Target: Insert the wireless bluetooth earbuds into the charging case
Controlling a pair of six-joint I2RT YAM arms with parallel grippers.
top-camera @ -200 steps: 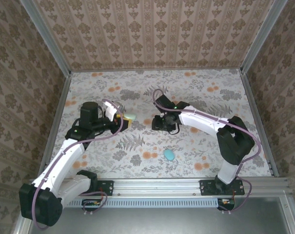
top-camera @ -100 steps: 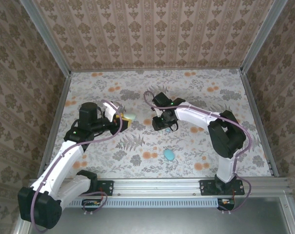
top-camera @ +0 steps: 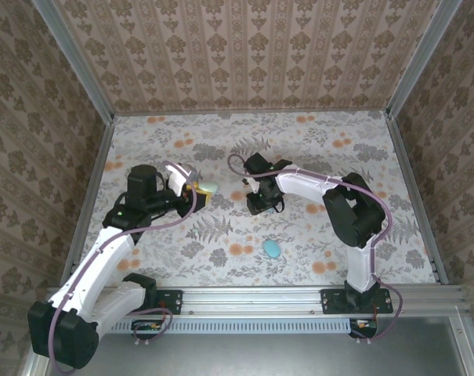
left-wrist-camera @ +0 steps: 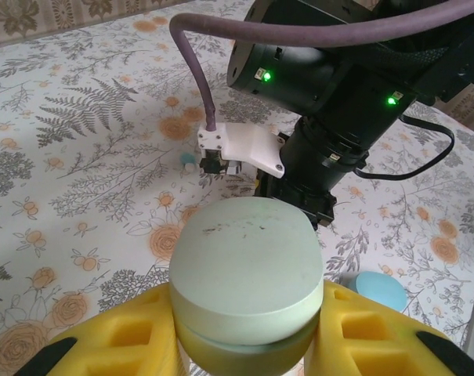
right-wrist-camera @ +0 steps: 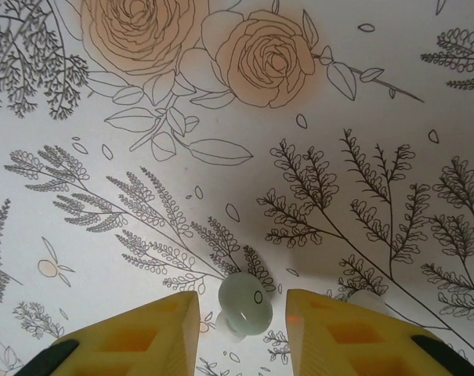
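My left gripper (top-camera: 196, 193) is shut on the pale green oval charging case (left-wrist-camera: 248, 270), held above the table; a seam runs round the case (top-camera: 208, 188). My right gripper (top-camera: 264, 205) points down at the table, open. One tiny teal earbud (right-wrist-camera: 244, 304) lies on the cloth between its yellow fingers (right-wrist-camera: 154, 333), touching neither. A second pale bit (right-wrist-camera: 367, 299) peeks out behind the right-hand finger. In the left wrist view a small teal earbud (left-wrist-camera: 189, 163) lies beside the right arm's wrist (left-wrist-camera: 323, 157).
A blue oval pebble (top-camera: 273, 249) lies on the floral cloth nearer the front and shows again as the blue oval (left-wrist-camera: 378, 290) in the left wrist view. Patterned walls with metal rails (top-camera: 88, 86) enclose the table.
The right arm's elbow has swung left and folded in, while its gripper stays low over the same spot. The left arm and the case have hardly moved.
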